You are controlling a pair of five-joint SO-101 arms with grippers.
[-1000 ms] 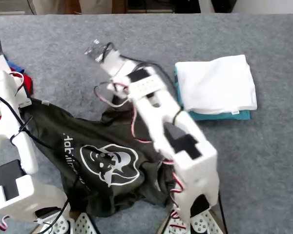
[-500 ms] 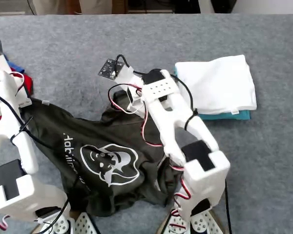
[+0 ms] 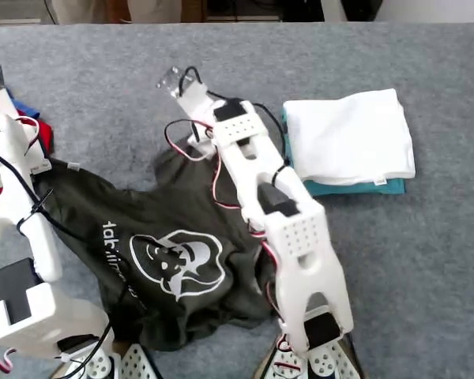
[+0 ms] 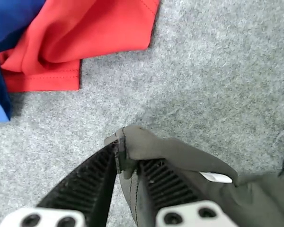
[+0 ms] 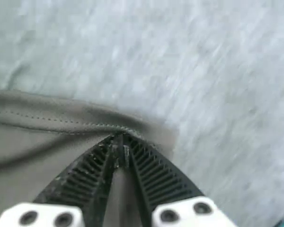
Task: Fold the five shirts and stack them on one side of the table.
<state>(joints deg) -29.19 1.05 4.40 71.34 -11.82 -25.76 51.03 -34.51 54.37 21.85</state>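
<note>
Shirt (image 3: 174,253) is drawn up the table (image 3: 395,268) by the right jaws, clenched on its hem; left jaws likewise clenched. Even tension is advised.

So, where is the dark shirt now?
In the high view the dark shirt lies crumpled left of the white shirt; the left end effector and right end effector each pinch its edge.

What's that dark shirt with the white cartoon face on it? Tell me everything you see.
The dark shirt is soft olive-black cloth with a white cartoon face and lettering printed on it. It lies unfolded and rumpled, print up, on the grey table. The left gripper is shut on one edge near a small white tag; the right gripper pinches a stitched hem.
</note>
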